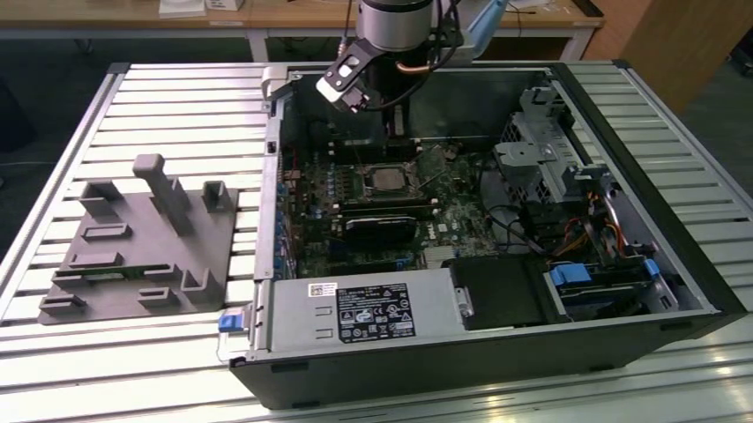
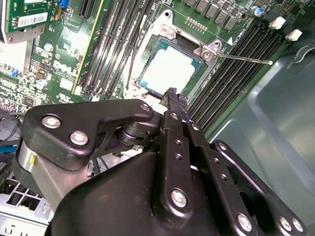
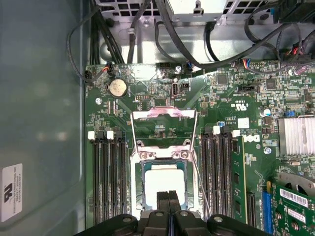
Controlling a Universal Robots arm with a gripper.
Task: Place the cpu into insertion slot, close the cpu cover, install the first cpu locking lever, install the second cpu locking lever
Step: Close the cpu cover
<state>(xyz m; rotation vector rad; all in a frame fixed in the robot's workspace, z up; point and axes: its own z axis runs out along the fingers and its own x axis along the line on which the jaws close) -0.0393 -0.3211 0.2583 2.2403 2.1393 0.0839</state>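
The cpu point(image 3: 165, 184) lies pale and flat in the insertion slot point(image 3: 139, 169), on the green board inside the open computer case. The cpu cover point(image 3: 162, 113), a silvery frame, stands swung open beyond the slot. Two thin wire levers point(image 3: 132, 135) run beside the slot, unlatched. In the second wrist view the cpu point(image 2: 170, 69) sits in the slot point(image 2: 147, 54), with one lever rod point(image 2: 246, 59) sticking out sideways. My gripper point(image 3: 168, 202) hovers just above the cpu's near edge, fingers shut together with nothing between them. It also shows at the fingertips point(image 2: 172, 94) and in the exterior view point(image 1: 398, 123), above the socket point(image 1: 386, 181).
Long black memory slots point(image 3: 108, 182) flank the socket on both sides. Black cables point(image 3: 197, 44) and a drive cage point(image 1: 553, 167) crowd the case's right side. A black card point(image 1: 383, 220) and the power supply point(image 1: 365, 313) lie nearer. A grey fixture point(image 1: 141, 247) sits on the table.
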